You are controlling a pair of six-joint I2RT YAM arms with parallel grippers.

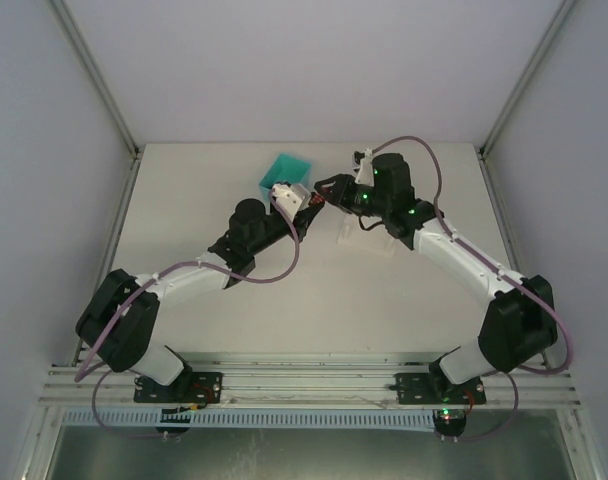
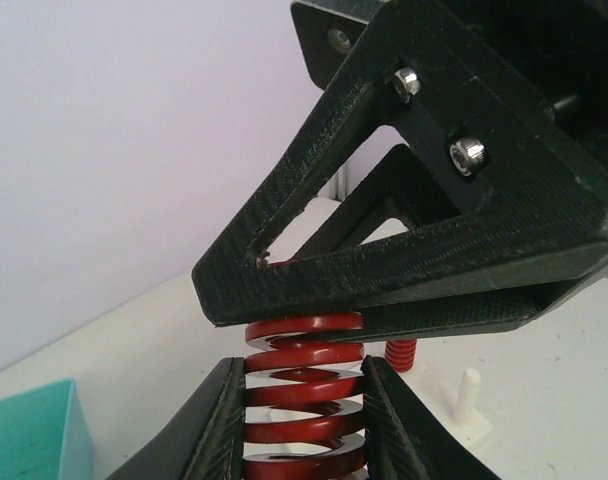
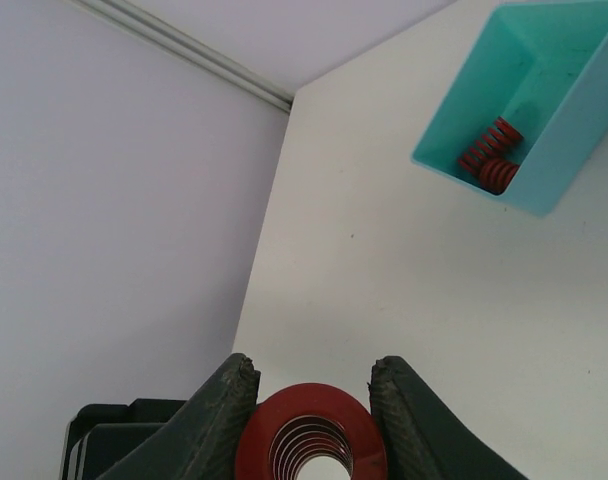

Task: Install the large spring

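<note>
Risk, double grip: the large spring (image 2: 304, 405) is judged to be clamped by both tools at once. If either arm is drawn away before the other lets go, the coils could be stretched, bent or flung out.
Risk, loose handover: if one grip is slackened before the other is firm, the spring could be dropped onto the table, away from the fixture.
Risk, misalignment: the spring is held end-on to the right tool, so a tilt at the peg could jam it or tip the white fixture (image 2: 471, 400). Which peg is meant cannot be told.
Left gripper (image 2: 304, 365): clenched on the spring's lower coils, one finger pressed against each side.
Right gripper (image 3: 314, 368): appears closed around the spring's upper end, with the top coil seen as a ring between its fingers. How firmly it is held cannot be judged.
Left arm pose: stretched forward and inward, its tips brought up against the right tool.
Right arm pose: elbow folded, reaching inward, with its fingers laid across the top of the left tool's load.
Spring position: between both pairs of fingers, judged to be off the table.
Fixture position: beyond the left tool's fingertips, to their right. A short red spring (image 2: 401, 353) is seated on one peg.
Teal bin (image 3: 464, 110): ahead of the right tool and beside the left tool. Spare springs (image 3: 492, 158) are seen inside it.
</note>
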